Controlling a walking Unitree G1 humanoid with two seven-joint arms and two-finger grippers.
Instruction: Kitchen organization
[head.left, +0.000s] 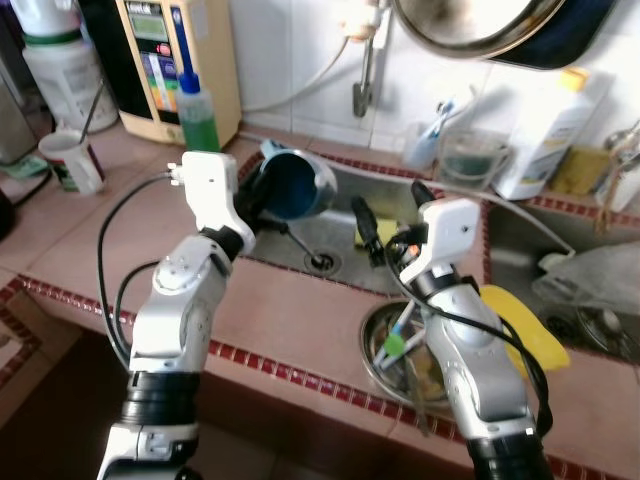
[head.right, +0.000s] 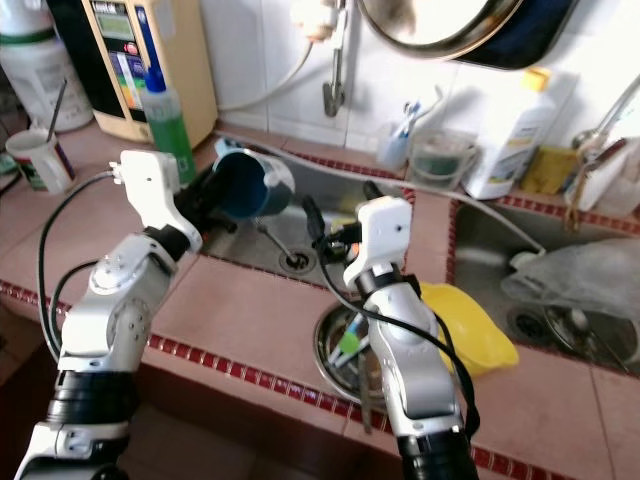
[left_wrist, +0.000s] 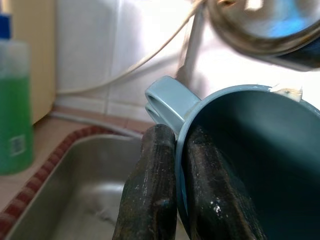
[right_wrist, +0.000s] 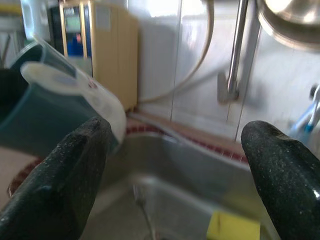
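A blue mug (head.left: 292, 183) with a pale handle hangs tilted on its side over the left end of the steel sink (head.left: 335, 195). My left gripper (head.left: 256, 203) is shut on the mug's rim beside the handle; in the left wrist view one finger (left_wrist: 150, 190) lies outside the wall and the other inside the mug (left_wrist: 255, 155). My right gripper (head.left: 392, 210) stands open above the sink's right part, nothing between its fingers (right_wrist: 60, 175). From the right wrist the mug (right_wrist: 47, 112) shows off to one side. A yellow sponge (right_wrist: 232, 227) lies in the sink below it.
A steel bowl (head.left: 372, 330) with utensils and a yellow lid (head.left: 530, 330) sit on the front counter. A green soap bottle (head.left: 200, 115), a beige appliance (head.left: 170, 55) and a white cup (head.left: 72, 160) stand at the left. A faucet (head.left: 365, 70), a toothbrush cup (head.left: 425, 140) and a white bottle (head.left: 545, 135) line the back.
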